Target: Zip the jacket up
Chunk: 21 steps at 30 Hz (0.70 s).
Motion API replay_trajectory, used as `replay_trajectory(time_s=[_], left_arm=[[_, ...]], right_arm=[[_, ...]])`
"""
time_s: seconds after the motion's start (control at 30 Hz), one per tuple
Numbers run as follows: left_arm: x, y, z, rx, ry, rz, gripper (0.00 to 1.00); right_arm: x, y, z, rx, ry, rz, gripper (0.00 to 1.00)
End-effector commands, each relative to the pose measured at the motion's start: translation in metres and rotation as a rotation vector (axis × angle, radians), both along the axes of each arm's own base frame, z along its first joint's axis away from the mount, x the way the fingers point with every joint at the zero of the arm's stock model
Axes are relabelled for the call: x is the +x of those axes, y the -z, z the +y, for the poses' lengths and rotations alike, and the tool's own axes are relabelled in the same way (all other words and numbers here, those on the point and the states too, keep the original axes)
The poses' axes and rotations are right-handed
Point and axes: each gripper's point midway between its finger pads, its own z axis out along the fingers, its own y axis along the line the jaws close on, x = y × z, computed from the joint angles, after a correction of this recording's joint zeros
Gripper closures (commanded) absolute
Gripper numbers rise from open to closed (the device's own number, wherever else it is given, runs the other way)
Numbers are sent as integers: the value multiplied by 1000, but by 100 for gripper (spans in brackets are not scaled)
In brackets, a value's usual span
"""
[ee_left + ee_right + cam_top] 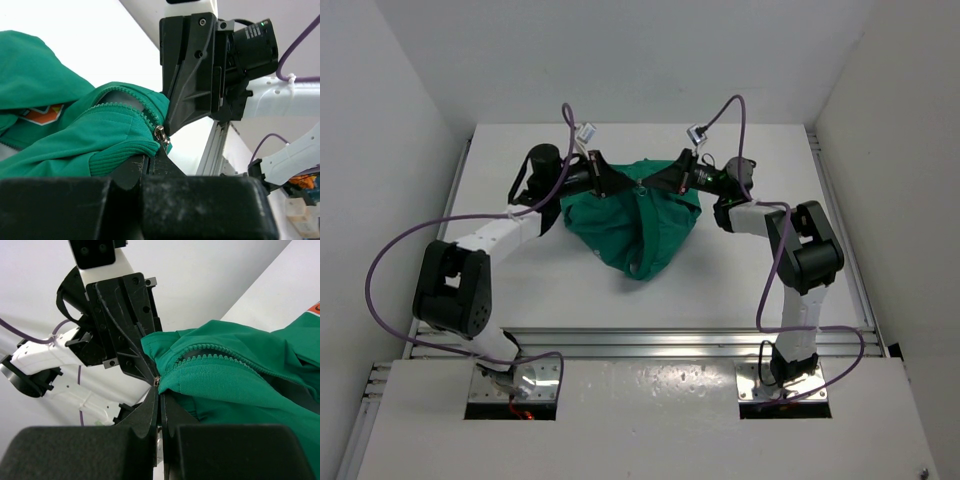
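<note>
The green jacket (640, 225) hangs bunched between both grippers above the table's far middle. Its zipper teeth lie parted in an open loop near the held end. My left gripper (618, 183) is shut on the jacket's ribbed edge (120, 152) right beside the metal zipper slider (161, 134). My right gripper (662, 182) faces it tip to tip and is shut on the small metal zipper pull (157, 382) at the jacket's edge (240, 385). An orange logo (42, 114) shows on the fabric at the left of the left wrist view.
The white table (520, 280) has white walls at the back and on both sides. An aluminium rail (650, 342) runs along the near edge. Purple cables (400, 250) loop off both arms.
</note>
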Motion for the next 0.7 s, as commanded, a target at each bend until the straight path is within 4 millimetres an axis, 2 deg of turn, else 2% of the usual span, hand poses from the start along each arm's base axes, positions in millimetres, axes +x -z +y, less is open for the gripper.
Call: replay_trajectory(time_s=[0.0, 0.33, 0.5, 0.67], left_arm=[[-42, -19, -22, 16, 180, -87, 100], [-64, -12, -37, 53, 270, -120, 100], [-68, -4, -39, 80, 286, -116, 100], [-67, 0, -38, 91, 277, -106, 100]], right_arm=[[15, -50, -8, 90, 98, -222, 100], [20, -49, -10, 86, 109, -222, 100], [23, -48, -13, 86, 120, -220, 100], [23, -58, -15, 99, 124, -237, 100]])
